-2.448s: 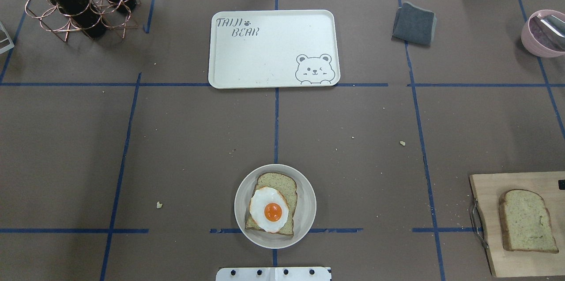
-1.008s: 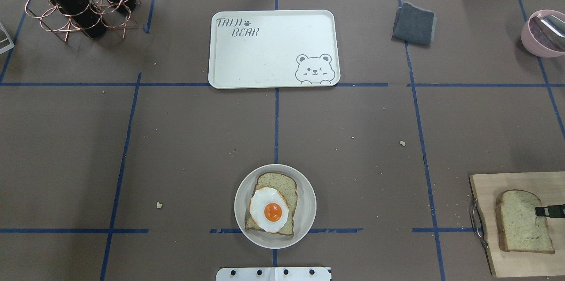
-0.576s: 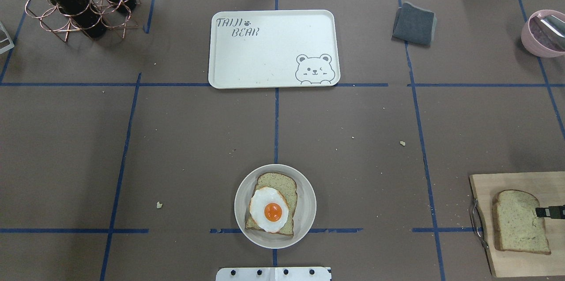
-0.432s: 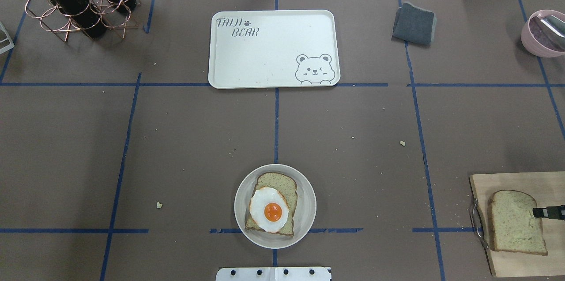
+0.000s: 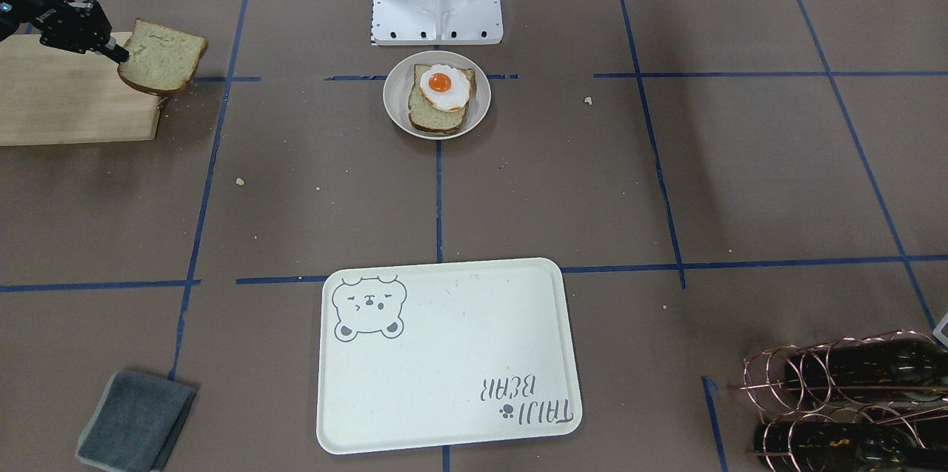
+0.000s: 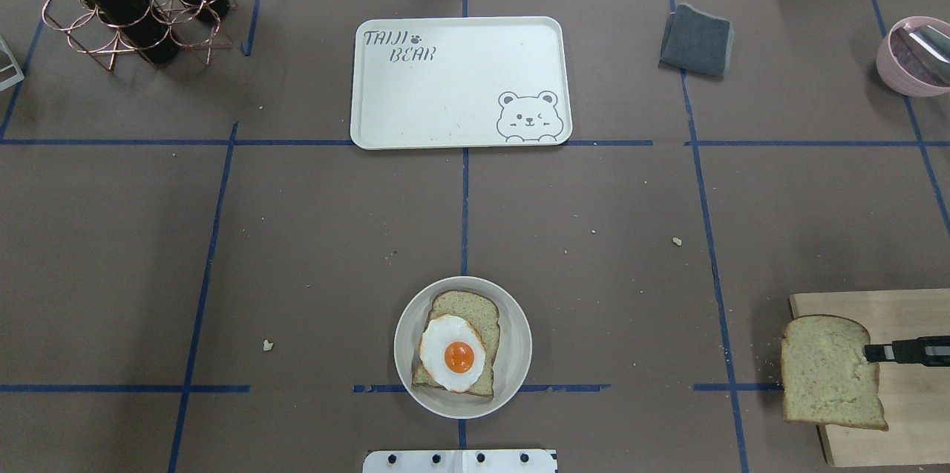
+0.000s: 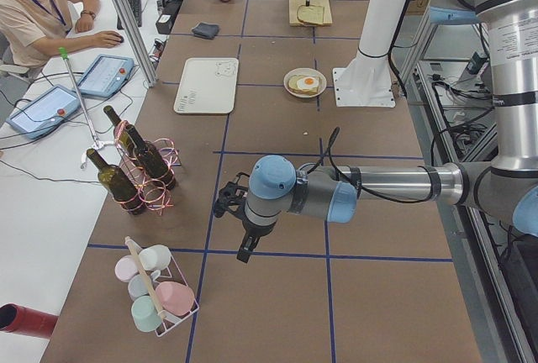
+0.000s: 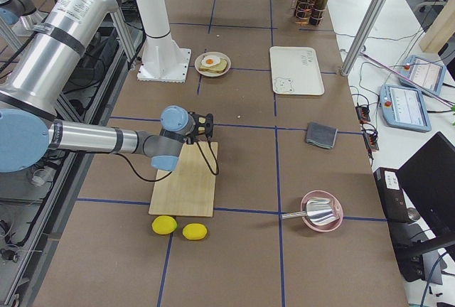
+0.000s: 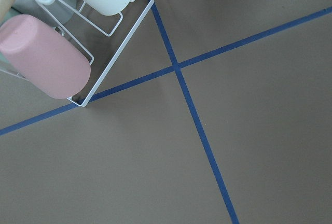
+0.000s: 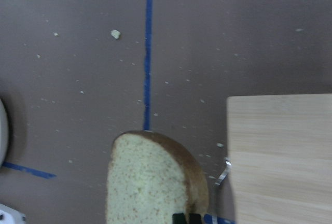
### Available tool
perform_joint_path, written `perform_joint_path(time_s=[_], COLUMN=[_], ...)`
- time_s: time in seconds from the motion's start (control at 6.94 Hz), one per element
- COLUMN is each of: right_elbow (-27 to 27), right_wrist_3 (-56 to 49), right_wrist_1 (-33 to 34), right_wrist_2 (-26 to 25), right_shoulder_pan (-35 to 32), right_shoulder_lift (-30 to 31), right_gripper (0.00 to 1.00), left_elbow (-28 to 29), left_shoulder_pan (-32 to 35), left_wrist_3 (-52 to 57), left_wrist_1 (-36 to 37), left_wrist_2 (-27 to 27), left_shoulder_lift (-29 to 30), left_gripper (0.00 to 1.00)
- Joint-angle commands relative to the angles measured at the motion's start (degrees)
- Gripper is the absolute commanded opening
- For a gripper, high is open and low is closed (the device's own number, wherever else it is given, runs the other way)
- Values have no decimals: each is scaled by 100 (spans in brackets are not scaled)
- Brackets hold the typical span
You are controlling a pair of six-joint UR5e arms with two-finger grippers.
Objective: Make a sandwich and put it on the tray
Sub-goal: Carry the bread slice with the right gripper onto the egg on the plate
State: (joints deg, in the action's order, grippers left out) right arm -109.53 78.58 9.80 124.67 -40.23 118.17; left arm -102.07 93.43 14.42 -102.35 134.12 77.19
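Note:
My right gripper (image 6: 870,352) is shut on the right edge of a speckled tan bread slice (image 6: 827,373) and holds it in the air over the left end of the wooden cutting board (image 6: 916,421). The held slice also shows in the front view (image 5: 161,57) and the right wrist view (image 10: 148,182). An off-white bowl (image 6: 519,328) near the robot base holds a second slice (image 6: 464,304) with a fried egg (image 6: 453,354) on top. The cream bear tray (image 6: 460,79) lies bare at the far centre. My left gripper (image 7: 244,249) hovers over bare table far to the left; it is wide open.
A grey folded cloth (image 6: 696,39) lies right of the tray. A copper rack with wine bottles (image 6: 126,5) stands far left, and a pink bowl (image 6: 913,57) far right. A wire rack of cups (image 9: 52,53) sits near my left wrist. Crumbs dot the brown table.
My right gripper came in from the right, closed on the slice that lay on the cutting board, lifted it and carried it left past the board's edge.

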Motion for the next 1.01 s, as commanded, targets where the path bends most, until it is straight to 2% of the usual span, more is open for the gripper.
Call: perform_joint_path(time_s=[0.0,0.14,0.43,0.58,0.72,0.86], right_elbow=[-735,-736,-728,-701,-536,-212], right_wrist_3=[1285,1823,2144,2179,2110,2074], right_wrist_1=[1395,1880,3433,3658,3730,3722], right_wrist_2=[58,49,-64,-553,-1436,-1697], right_shoulder_pan=[-21,119,495,977,1660,1858], right_shoulder_lift=[-1419,-2290,-3900,-4299,-4451,-4643], right_gripper=[0,0,0,0,0,0], left_elbow=[20,37,117,160,178,239], left_shoulder_pan=[0,0,0,0,0,0], left_wrist_3=[0,0,0,0,0,0], left_wrist_1=[31,40,31,14,22,5], left_wrist_2=[-9,-9,-9,0,0,-9], left_shoulder_lift=[-29,-37,-38,-38,-38,-38], left_gripper=[100,100,100,100,100,100])
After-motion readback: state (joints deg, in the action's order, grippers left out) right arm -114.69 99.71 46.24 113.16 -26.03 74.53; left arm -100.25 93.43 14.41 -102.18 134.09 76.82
